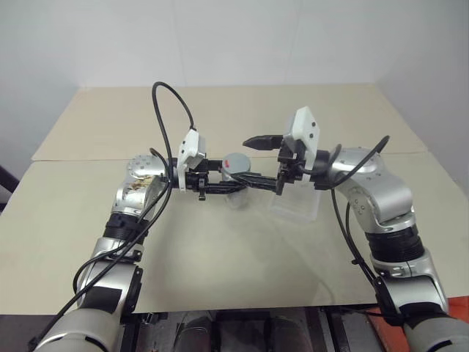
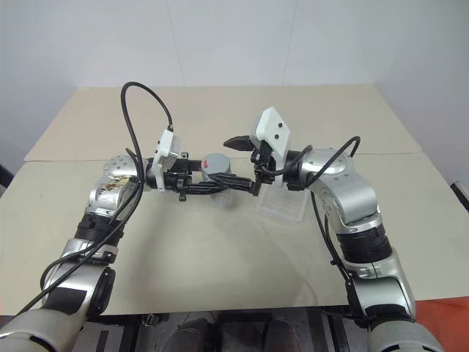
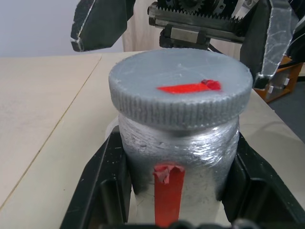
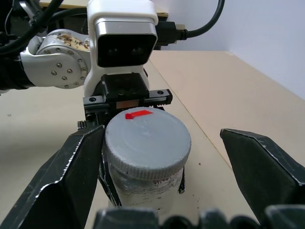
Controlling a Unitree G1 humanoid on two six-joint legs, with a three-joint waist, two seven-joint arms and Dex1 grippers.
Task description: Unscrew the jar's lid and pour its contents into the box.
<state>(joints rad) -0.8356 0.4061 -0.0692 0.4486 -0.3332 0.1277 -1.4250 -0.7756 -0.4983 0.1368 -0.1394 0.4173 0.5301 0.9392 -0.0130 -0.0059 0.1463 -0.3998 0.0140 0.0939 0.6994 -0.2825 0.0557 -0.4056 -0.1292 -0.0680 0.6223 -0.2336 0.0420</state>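
1. The jar (image 3: 178, 157) is being held above the middle of the table (image 1: 220, 249), its grey lid (image 3: 180, 90) sitting on it.
2. The left gripper (image 1: 233, 182) is clamping its jaws on the jar's body.
3. The right gripper (image 4: 162, 157) is standing with jaws wide apart on either side of the lid; whether one finger touches it, I cannot tell.
4. The box (image 1: 297, 207) is lying on the table under the right gripper; its inside is not clear to see.
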